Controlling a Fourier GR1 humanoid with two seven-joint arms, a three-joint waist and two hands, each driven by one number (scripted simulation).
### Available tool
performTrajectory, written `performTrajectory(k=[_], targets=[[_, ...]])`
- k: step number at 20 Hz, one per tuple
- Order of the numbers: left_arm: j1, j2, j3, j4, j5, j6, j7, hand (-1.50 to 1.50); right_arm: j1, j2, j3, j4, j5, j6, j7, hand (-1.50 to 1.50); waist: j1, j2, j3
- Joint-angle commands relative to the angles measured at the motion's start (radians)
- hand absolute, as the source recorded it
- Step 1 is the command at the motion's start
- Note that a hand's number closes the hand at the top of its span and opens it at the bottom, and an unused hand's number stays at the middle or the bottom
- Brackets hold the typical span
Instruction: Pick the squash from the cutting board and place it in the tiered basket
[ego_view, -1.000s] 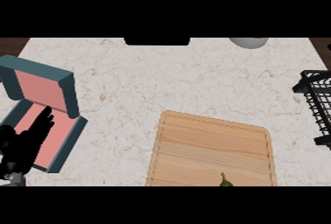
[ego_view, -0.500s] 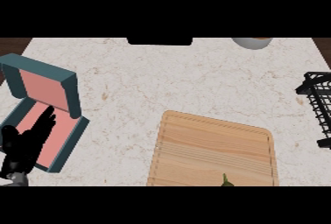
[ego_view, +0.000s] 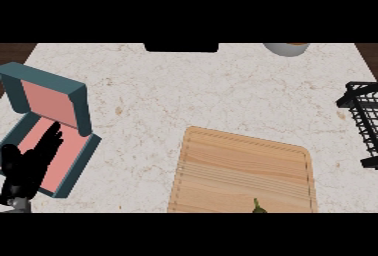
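Pale stone bench (ego_view: 221, 90); my left hand (ego_view: 29, 167) rests open-fingered, right one unseen. Nothing is grasped yet: I'd next reach the squash (ego_view: 258, 207) on the cutting board (ego_view: 244, 170), then cross to the tiered basket (ego_view: 363, 120).

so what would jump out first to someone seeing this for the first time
Probably the open teal box with its pink lining at the left edge, with the left robot hand resting open over it. Next, the wooden cutting board in the lower middle, a green squash tip just showing at its bottom edge, and the black wire basket at the right edge.
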Motion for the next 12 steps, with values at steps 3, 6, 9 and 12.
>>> performTrajectory(k=[3,6,9,12], targets=[[0.031,0.022,0.012,-0.027,0.024,-0.042,0.03,0.0,-0.073,0.016,0.012,0.142,0.023,0.145,0.075,1.5,0.001,0.0,-0.004],[-0.007,0.002,0.002,0.04,-0.014,-0.002,0.005,0.0,-0.034,0.045,0.072,0.192,0.078,0.218,0.152,-1.5,-0.008,0.004,-0.005],[-0.001,0.025,0.029,0.043,0.009,-0.028,0.002,0.0,-0.044,0.028,0.06,0.269,0.106,0.222,0.176,-1.5,-0.004,0.004,-0.004],[0.002,-0.004,0.014,0.034,0.005,-0.021,-0.015,0.0,-0.055,0.033,-0.027,0.359,0.06,0.174,0.169,-1.5,-0.005,0.004,-0.003]])
